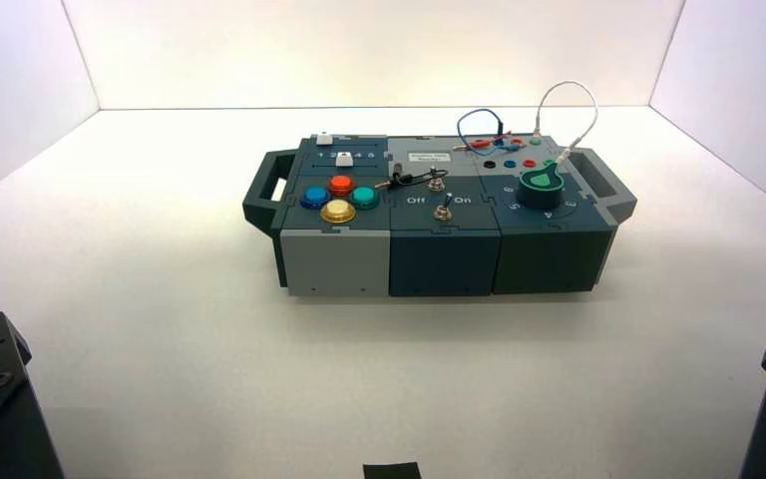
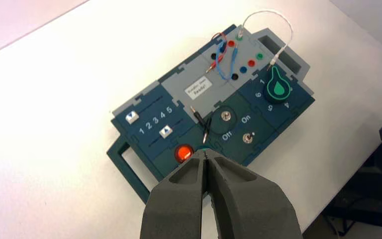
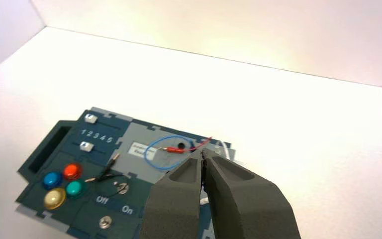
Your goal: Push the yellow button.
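- The left gripper (image 2: 205,152) is waiting at the lower left of the high view, fingers together.
- The right gripper (image 3: 202,152) is idling at the lower right, fingers together.
- The yellow button (image 1: 338,211) is sitting left of centre, nearest in its cluster.
- The blue (image 1: 315,198), teal (image 1: 364,198) and orange-red buttons (image 1: 341,186) are lying just beyond.

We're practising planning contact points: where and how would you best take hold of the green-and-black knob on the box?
Grip the dark round body of the knob from above, claw straddling its sides: it stands proud of the panel. The white wire's end lies close by, so probably avoid that side.
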